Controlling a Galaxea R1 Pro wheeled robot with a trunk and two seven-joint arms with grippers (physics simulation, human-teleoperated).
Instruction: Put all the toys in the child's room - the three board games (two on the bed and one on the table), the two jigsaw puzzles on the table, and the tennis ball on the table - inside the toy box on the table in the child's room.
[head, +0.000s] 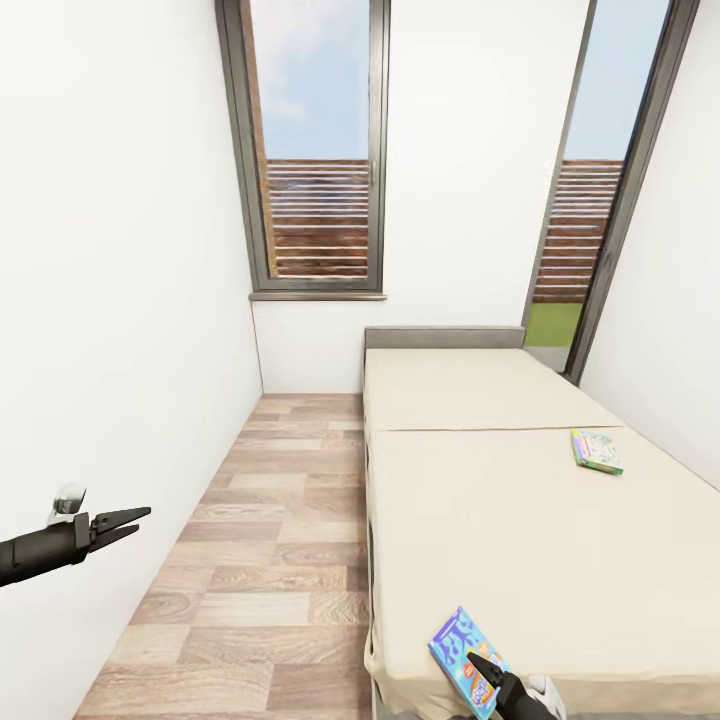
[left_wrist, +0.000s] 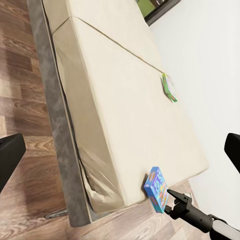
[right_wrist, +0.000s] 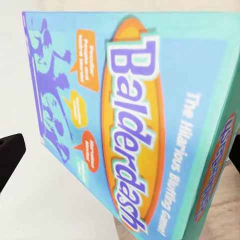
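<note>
A blue Balderdash board game (head: 460, 650) lies at the near left corner of the bed (head: 520, 520), partly over its edge. My right gripper (head: 487, 668) is open right at this box, whose cover (right_wrist: 125, 115) sits between the spread fingers (right_wrist: 9, 155). The left wrist view shows the same box (left_wrist: 157, 187) with the right gripper (left_wrist: 174, 194) against it. A pale green-edged board game (head: 596, 450) lies flat farther up the mattress near the right wall. My left gripper (head: 135, 520) hangs open over the floor, empty. The table, toy box, jigsaw puzzles and tennis ball are out of view.
A strip of wood floor (head: 270, 540) runs between the white left wall (head: 110, 300) and the bed. A low grey headboard (head: 443, 337) stands against the wall beside a tall window (head: 315, 150). A second window (head: 590, 200) and the right wall flank the bed.
</note>
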